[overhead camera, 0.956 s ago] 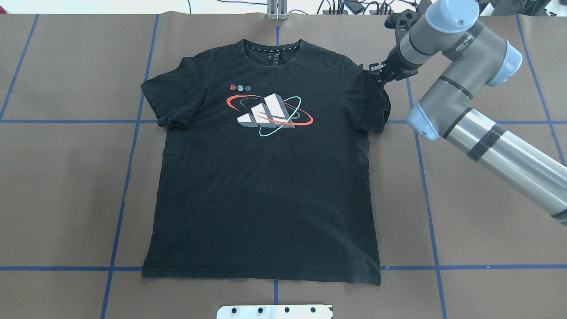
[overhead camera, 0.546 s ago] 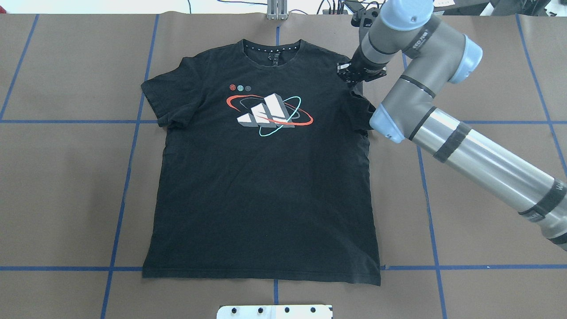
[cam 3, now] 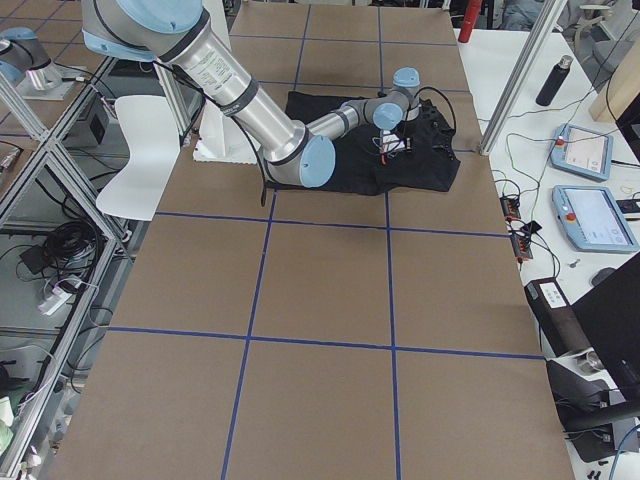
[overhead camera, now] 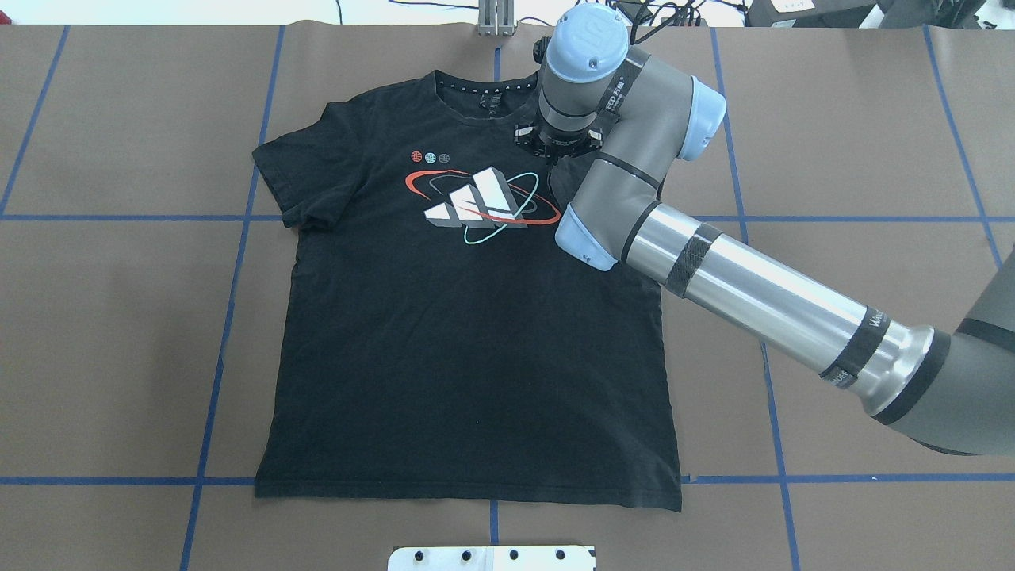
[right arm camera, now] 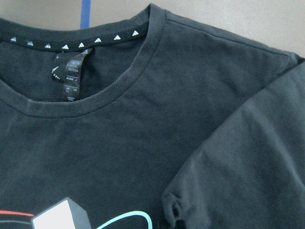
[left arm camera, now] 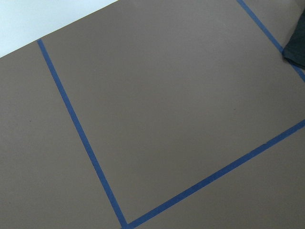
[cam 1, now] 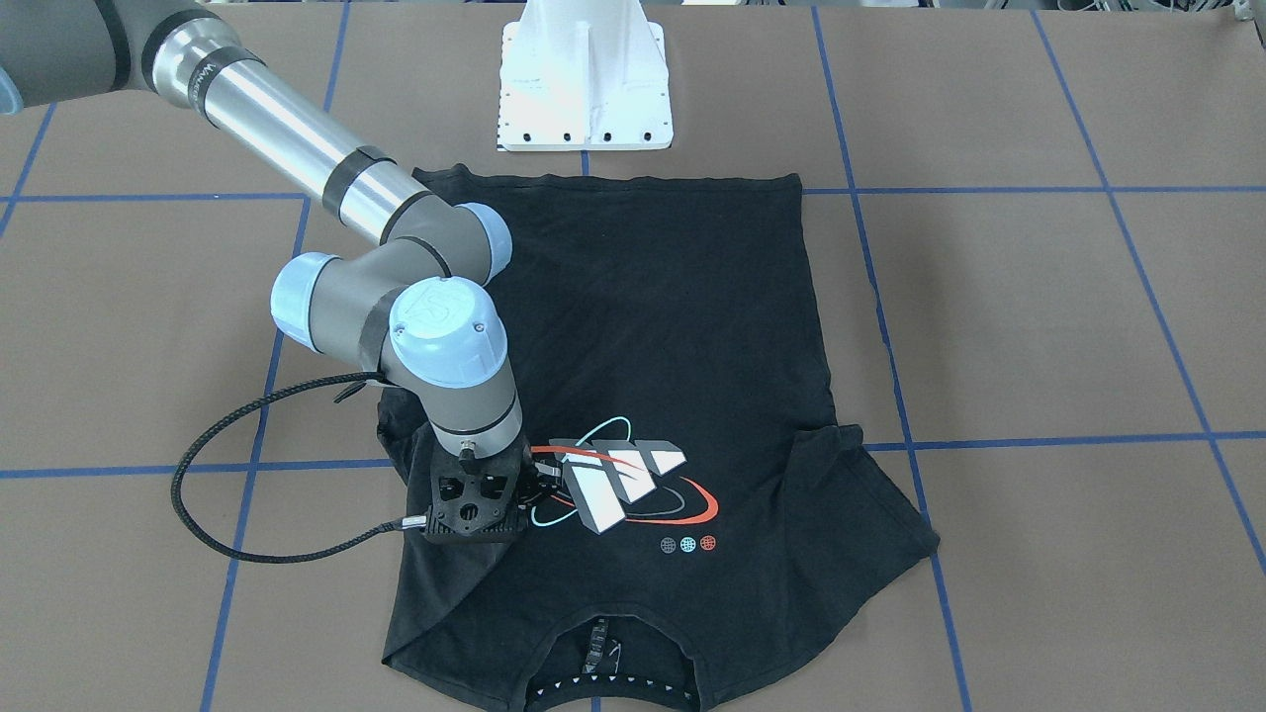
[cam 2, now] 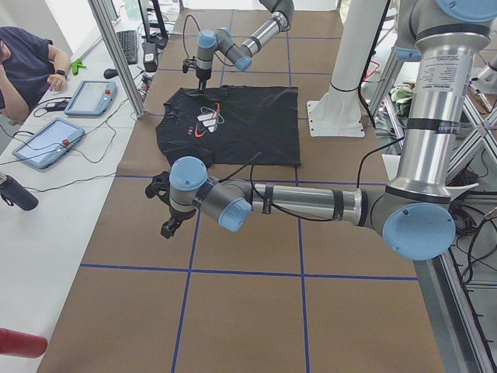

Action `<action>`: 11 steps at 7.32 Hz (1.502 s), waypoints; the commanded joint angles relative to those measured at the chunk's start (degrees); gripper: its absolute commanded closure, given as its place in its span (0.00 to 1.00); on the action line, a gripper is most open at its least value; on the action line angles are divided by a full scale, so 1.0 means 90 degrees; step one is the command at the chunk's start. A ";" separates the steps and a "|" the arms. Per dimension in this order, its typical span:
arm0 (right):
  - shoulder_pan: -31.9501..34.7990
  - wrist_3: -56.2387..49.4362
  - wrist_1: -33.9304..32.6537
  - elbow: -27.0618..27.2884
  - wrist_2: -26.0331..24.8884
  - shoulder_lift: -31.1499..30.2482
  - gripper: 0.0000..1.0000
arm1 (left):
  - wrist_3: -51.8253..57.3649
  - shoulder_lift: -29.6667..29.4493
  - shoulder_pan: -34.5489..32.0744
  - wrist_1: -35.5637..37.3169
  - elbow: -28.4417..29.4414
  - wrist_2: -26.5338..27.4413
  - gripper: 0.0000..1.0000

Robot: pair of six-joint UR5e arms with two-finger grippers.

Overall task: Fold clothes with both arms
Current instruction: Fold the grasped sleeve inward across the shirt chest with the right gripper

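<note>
The black T-shirt [overhead camera: 444, 341] lies flat, face up, collar at the far side, with its white-grey logo [overhead camera: 480, 202] on the chest. My right gripper [overhead camera: 555, 151] hangs over the chest just right of the logo, shut on the shirt's right sleeve, which is drawn inward over the body. The front view shows the gripper [cam 1: 534, 480] beside the logo [cam 1: 623, 480]. The right wrist view shows the collar [right arm camera: 119, 95] and the bunched sleeve [right arm camera: 238, 181]. My left gripper [cam 2: 167, 225] hovers off the shirt over bare table. I cannot tell if it is open.
Brown table paper carries a blue tape grid [overhead camera: 230, 317]. The white pedestal base [cam 1: 584, 84] stands by the shirt's hem. A metal post [overhead camera: 496, 16] stands at the far edge. An operator [cam 2: 23, 62] and tablets [cam 2: 43, 144] are at the side table.
My right gripper has moved left from the shirt's outer right shoulder to above the chest near the collar, pulling the right sleeve inward over the body.
</note>
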 commanded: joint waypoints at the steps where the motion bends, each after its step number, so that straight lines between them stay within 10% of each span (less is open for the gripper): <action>1: -0.0138 0.0036 0.0393 -0.0263 -0.0237 0.0031 0.00 | 0.0000 -0.0009 0.0000 -0.0042 0.0003 0.0008 0.00; 4: 0.0113 -0.0041 -0.0012 -0.0187 0.0187 0.0089 0.00 | -0.0892 -0.0689 0.0584 -0.0120 0.0294 0.0056 0.00; 7: 0.0544 -0.0780 -0.1055 0.0688 0.0620 -0.0211 0.00 | -0.3390 -0.1355 0.1159 -0.1932 0.1386 0.0298 0.00; 11: 0.1324 -0.2597 -0.1217 0.2838 0.1234 -0.2562 0.00 | -0.5017 -0.2283 0.2488 -0.2258 0.2071 0.1841 0.00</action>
